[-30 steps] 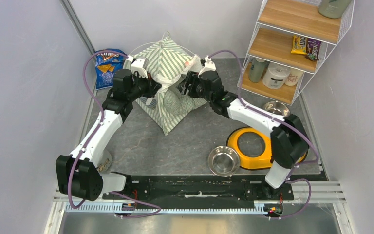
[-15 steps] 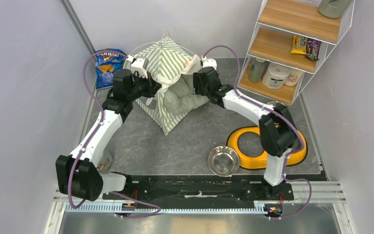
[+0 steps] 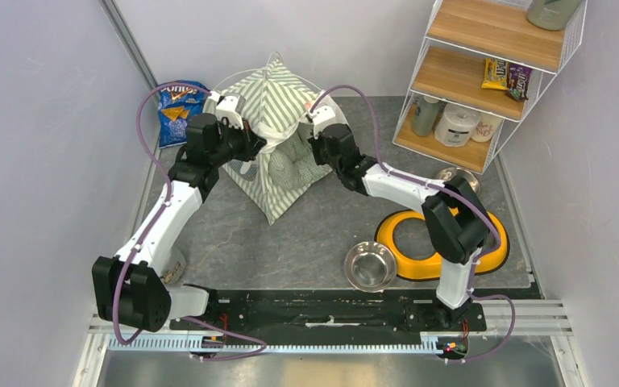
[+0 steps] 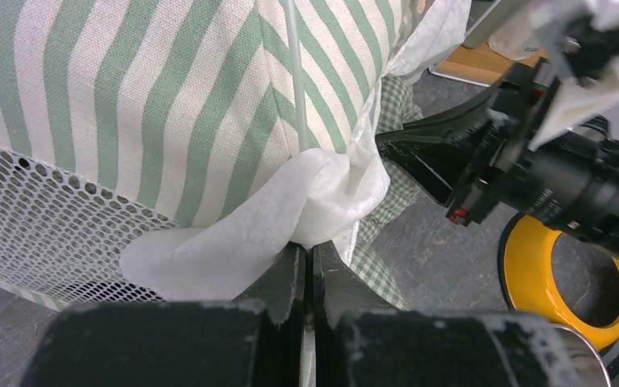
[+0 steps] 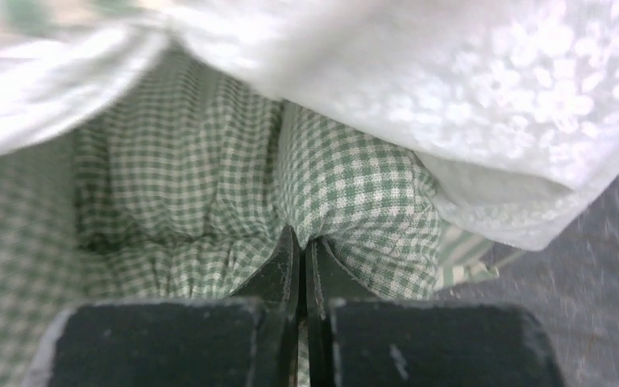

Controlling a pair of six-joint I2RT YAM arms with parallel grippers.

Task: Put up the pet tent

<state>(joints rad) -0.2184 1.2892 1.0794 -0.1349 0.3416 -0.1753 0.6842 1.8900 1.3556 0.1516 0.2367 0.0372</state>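
Observation:
The pet tent [image 3: 270,97], green-and-white striped with white mesh, stands at the back of the table, its opening facing front right. My left gripper [image 3: 256,147] is shut on the tent's white door flap [image 4: 234,242], holding it bunched at the fingertips [image 4: 290,262] beside a thin pole. My right gripper [image 3: 312,147] reaches into the opening from the right. It is shut, pinching a fold of the green gingham cushion [image 5: 355,193] that lies inside. In the right wrist view, white tent fabric [image 5: 467,97] hangs over the right gripper [image 5: 301,238].
A blue chip bag [image 3: 179,109] lies left of the tent. A yellow double-bowl holder [image 3: 403,250] sits front right with a steel bowl [image 3: 369,266] beside it and another bowl [image 3: 455,177] behind. A wire shelf [image 3: 483,72] with wooden boards stands at the back right.
My right gripper has moved left into the tent's opening and shut on the cushion, which has gone further inside. The left arm has stayed in place.

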